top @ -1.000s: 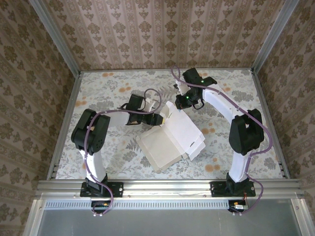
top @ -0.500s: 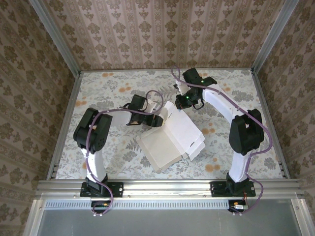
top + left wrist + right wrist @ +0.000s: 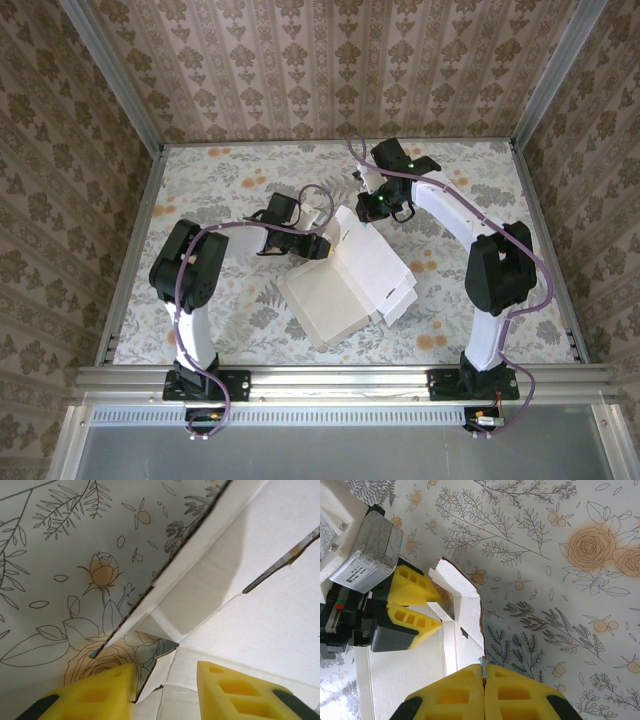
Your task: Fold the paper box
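The paper box (image 3: 345, 285) lies half-folded at the table's middle, white inside up, with a flap raised at its far end. My right gripper (image 3: 373, 208) is at that far end, and in the right wrist view it (image 3: 483, 667) is shut on the top edge of the raised flap (image 3: 470, 615). My left gripper (image 3: 322, 245) is at the box's far left corner. Its yellow fingers (image 3: 100, 692) stand apart, with a small corner tab (image 3: 157, 657) between them, against the left finger. The box's white inner wall (image 3: 260, 605) lies beyond. The left gripper (image 3: 440, 610) also appears in the right wrist view.
The table (image 3: 220, 180) wears a floral cloth, bare to the left, right and back of the box. Patterned walls close in three sides. A metal rail (image 3: 340, 380) runs along the near edge by both arm bases.
The left gripper has sunk a little at the box's corner and its jaws have narrowed round the tab. The right gripper and the raised flap have stayed put.
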